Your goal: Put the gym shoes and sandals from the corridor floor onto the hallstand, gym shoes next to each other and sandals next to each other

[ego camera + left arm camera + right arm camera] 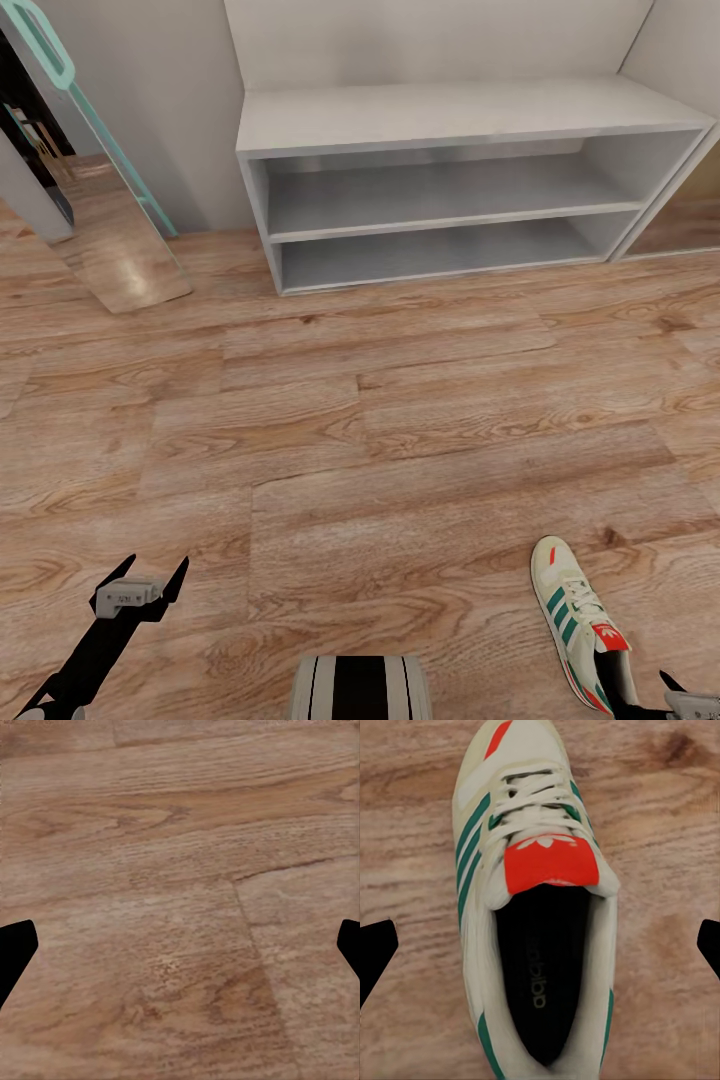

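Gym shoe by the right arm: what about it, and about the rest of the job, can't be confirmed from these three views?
- Gym shoe: heel cut off by the right wrist view's edge.
- Right gripper: cropped at the head view's corner; in the wrist view its fingers stand wide apart.
- Hallstand: its right end is cropped by the head view's edge.

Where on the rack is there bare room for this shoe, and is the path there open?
All of the hallstand is free: flat top, upper shelf and lower shelf hold nothing. The corridor floor between it and the gym shoe is bare. Tightest spot: the leaning mirror beside the rack's left end.
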